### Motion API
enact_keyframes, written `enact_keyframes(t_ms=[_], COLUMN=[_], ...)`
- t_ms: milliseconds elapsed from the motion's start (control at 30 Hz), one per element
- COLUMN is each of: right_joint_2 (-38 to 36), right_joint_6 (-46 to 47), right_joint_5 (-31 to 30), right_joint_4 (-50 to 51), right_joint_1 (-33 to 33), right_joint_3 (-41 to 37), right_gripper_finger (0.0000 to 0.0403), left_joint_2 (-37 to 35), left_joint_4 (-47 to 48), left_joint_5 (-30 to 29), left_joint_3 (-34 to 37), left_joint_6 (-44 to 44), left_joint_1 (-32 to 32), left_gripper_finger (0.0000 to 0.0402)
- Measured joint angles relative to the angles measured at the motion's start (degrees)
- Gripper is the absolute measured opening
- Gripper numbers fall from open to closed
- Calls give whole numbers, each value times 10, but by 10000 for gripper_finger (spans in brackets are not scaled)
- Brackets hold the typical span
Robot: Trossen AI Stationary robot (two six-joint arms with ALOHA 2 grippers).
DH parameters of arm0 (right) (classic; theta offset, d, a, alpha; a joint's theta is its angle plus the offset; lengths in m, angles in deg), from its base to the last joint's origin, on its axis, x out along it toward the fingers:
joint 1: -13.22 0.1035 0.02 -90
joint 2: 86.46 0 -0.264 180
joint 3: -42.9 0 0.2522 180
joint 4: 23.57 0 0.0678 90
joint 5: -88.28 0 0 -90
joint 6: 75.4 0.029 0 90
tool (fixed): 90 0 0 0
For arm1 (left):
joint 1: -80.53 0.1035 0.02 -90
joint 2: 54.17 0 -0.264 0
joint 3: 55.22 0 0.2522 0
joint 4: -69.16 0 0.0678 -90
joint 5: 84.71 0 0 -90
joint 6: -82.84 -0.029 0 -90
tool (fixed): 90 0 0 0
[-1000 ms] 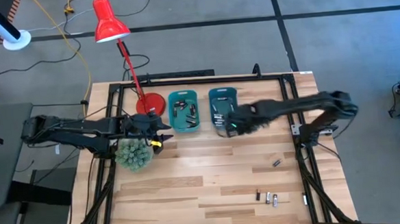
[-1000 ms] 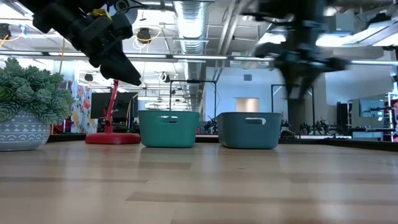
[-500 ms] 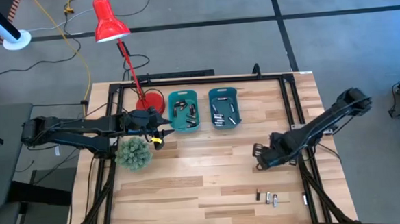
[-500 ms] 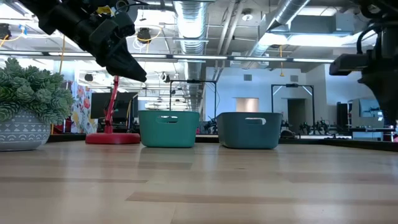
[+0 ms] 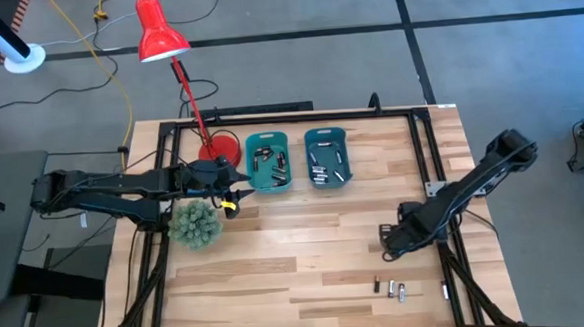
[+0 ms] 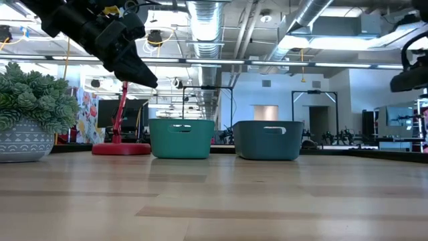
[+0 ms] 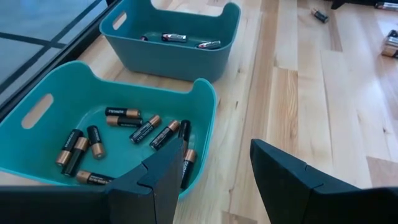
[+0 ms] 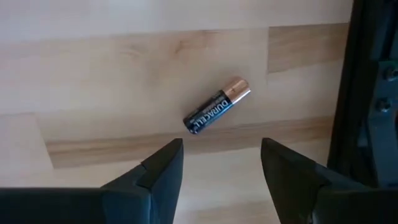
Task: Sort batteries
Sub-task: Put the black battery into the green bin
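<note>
In the high view, two teal bins sit side by side at about 12 o'clock on the table, the left bin [image 5: 268, 163] and the right bin [image 5: 327, 158], each already holding batteries, so sorted cells end up there. The right gripper [image 5: 388, 238] hangs at about 4 o'clock, near three loose batteries [image 5: 391, 288] toward 5 o'clock, likely placed for the next pick. The left gripper [image 5: 236, 199] waits at about 9 o'clock between the plant [image 5: 194, 225] and the left bin. The low view shows both bins upright, batteries hidden behind their walls. The left wrist view shows its fingers [image 7: 161, 180] spread and empty above the nearer bin's rim. The right wrist view shows its fingers [image 8: 163, 168] parted, holding nothing, straddling one lone battery [image 8: 216, 113] lying free on the wood.
</note>
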Motion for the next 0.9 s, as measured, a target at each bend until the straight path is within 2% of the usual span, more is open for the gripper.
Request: enact_keyframes(t_ms=[67,167,300,433,667,900], right_joint_2=[-7,-20,-42,-41,-6,52], right_joint_6=[-16,-101,-258,-462,-753,-925], right_joint_5=[0,1,34,58,74,93], right_joint_4=[3,-5,-24,-30,-25,-2], right_joint_1=[5,0,-39,-90,-143,-140], right_joint_3=[-1,-9,-27,-33,-32,-32], right_gripper_finger=[225,221,213,202,187,172], left_joint_2=[0,0,0,0,0,0], left_joint_4=[-1,-1,-1,-2,-1,-1], left_joint_5=[0,0,0,0,0,0], left_joint_3=[0,0,0,0,0,0], left_joint_6=[6,9,11,24,30,86], left_joint_1=[0,0,0,0,0,0], left_gripper_finger=[183,183,183,183,183,183])
